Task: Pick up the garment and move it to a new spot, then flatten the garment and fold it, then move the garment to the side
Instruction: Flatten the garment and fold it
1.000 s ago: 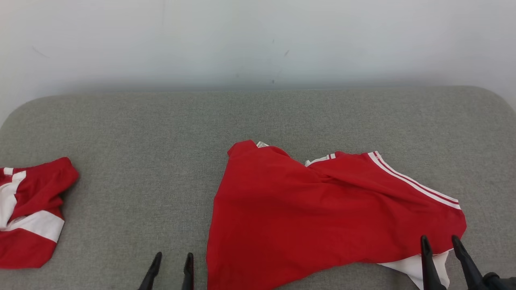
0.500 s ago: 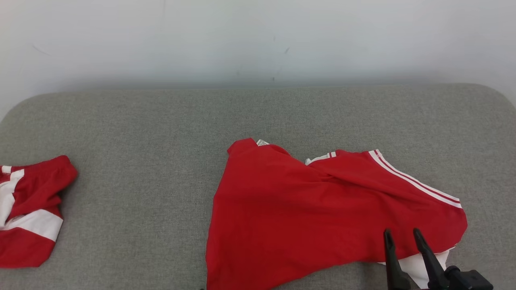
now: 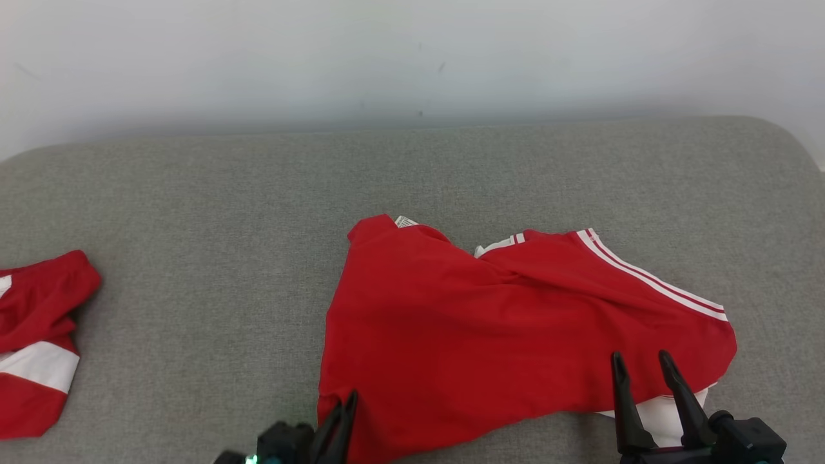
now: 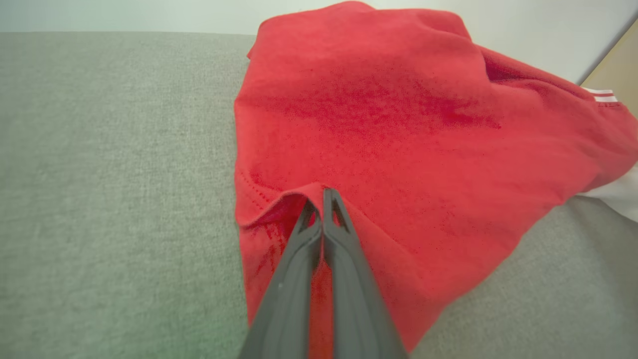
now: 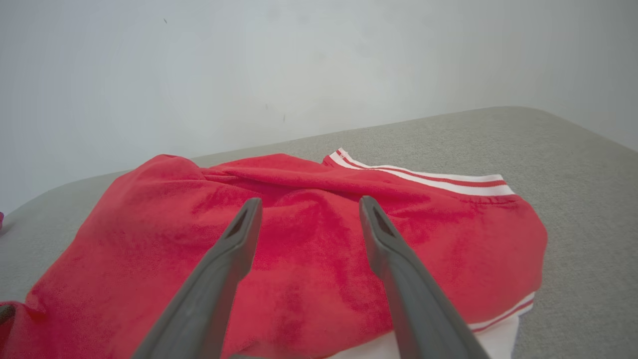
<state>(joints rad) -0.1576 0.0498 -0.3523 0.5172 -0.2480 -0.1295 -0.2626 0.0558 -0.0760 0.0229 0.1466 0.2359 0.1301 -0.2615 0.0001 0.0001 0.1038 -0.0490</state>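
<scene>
The left claw (image 3: 345, 399) was spread over bare cloth-covered counter (image 3: 193, 212) a second ago. It has since slid across to the near left corner of the red jersey (image 3: 503, 335) and snapped together. In its own wrist view the left claw (image 4: 320, 193) is pressed tight on a raised fold of the hem, with red cloth bunched around the tips. The right claw (image 3: 641, 356) has come inward from the jersey's near right corner and hovers, spread wide, above the lower right edge near the white trim, gripping nothing. The jersey lies crumpled at the middle-right of the counter, well apart from another red-and-white garment (image 3: 38, 335) at the left. I'd say one corner is now secured and the left claw will just tug it outward, then let go.
</scene>
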